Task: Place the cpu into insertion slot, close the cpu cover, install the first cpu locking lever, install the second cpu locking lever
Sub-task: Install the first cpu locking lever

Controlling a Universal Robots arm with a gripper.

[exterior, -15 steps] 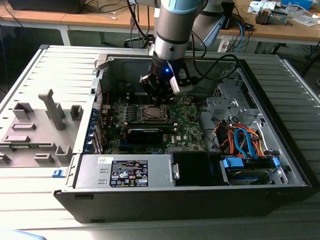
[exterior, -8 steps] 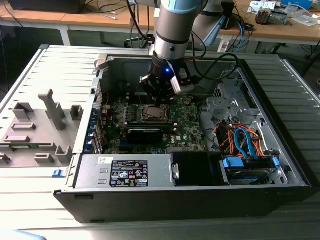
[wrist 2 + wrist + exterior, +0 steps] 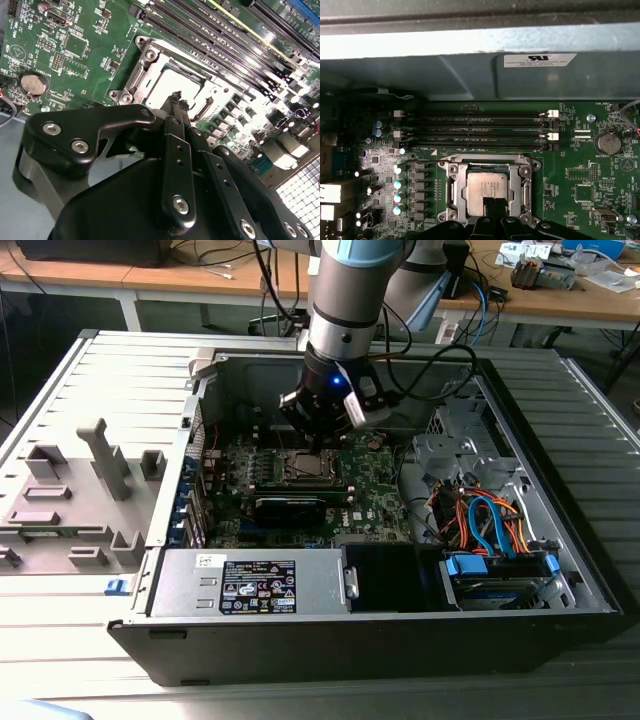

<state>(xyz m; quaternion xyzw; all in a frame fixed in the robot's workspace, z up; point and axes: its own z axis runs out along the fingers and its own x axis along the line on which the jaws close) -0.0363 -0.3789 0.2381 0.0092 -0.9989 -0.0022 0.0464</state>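
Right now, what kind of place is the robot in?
Probably a lab or workshop. An opened computer case lies on a grey table, a robot arm reaches into it, and wooden desks stand behind.

cpu [image 3: 485, 184] partly behind hand [image 3: 496, 204]

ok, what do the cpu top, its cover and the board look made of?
The cpu: matte silvery-grey metal, by its soft even sheen. The cpu cover: brighter bare metal, probably stamped sheet, with glinting edges. The board: green-coated laminate, likely fibreglass, glossy under the light.
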